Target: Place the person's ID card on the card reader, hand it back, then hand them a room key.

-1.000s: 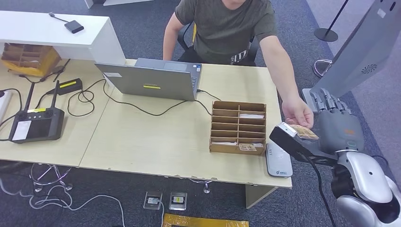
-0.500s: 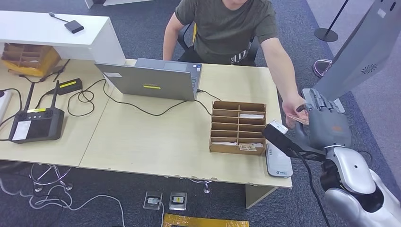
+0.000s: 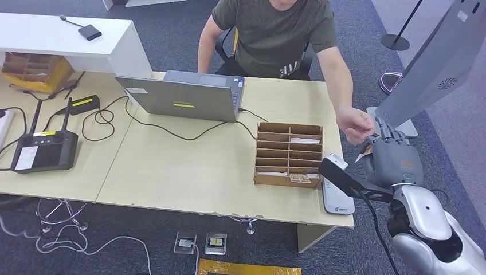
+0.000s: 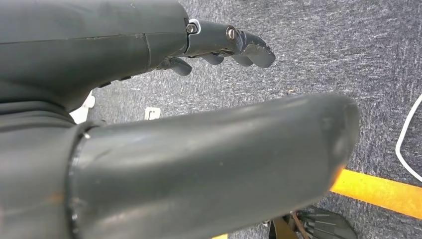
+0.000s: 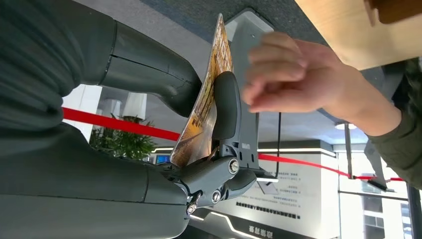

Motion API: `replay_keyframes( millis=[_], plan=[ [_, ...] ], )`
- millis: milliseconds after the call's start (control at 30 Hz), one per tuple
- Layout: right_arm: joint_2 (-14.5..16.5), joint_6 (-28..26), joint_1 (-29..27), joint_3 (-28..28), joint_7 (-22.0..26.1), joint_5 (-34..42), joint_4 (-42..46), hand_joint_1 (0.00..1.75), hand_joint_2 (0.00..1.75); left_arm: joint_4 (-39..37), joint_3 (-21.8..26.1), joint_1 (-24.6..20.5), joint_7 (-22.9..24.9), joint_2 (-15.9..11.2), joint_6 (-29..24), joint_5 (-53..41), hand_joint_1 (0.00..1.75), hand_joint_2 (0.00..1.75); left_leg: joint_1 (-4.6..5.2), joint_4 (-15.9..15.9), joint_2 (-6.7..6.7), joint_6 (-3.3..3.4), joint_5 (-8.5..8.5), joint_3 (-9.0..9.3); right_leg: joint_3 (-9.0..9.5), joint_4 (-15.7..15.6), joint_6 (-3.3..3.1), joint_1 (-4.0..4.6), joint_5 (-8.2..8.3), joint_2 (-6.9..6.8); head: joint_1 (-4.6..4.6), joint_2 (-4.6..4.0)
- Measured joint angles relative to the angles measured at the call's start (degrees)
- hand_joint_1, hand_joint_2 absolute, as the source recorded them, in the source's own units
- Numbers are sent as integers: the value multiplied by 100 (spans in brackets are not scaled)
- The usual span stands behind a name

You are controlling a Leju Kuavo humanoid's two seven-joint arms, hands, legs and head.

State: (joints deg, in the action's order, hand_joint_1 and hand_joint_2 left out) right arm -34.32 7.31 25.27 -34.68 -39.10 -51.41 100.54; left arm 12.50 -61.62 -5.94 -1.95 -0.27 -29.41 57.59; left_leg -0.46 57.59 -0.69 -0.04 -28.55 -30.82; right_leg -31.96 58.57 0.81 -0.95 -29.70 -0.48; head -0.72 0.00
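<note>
Right wrist view: hand finger hides part of card.

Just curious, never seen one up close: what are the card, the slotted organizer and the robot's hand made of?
The card looks like thin glossy plastic or laminate: it is printed and flexes slightly in the right hand. The organizer seems plain brown cardboard or thin wood; I can't tell which. The hand looks like matt dark grey plastic with metal screws at its joints.
</note>
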Motion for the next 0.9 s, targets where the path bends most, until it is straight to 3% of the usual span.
replay_keyframes(
  millis=[333, 900],
  plan=[
    [-54, 197, -293, 20, 0, 20, -11, 175, 175, 2, -94, -1, 28, -21, 21, -48, 0, 0, 0, -1, 6, 0, 0, 1, 0, 0, 0, 0, 0, 7, 1, 0],
    [-13, -125, -429, -572, 0, 402, -436, 175, 175, 7, -186, -3, 85, -88, -3, 28, 0, 0, 0, -1, 6, 0, 0, 0, 0, 0, 0, 0, 0, 6, 1, 0]
  ],
)
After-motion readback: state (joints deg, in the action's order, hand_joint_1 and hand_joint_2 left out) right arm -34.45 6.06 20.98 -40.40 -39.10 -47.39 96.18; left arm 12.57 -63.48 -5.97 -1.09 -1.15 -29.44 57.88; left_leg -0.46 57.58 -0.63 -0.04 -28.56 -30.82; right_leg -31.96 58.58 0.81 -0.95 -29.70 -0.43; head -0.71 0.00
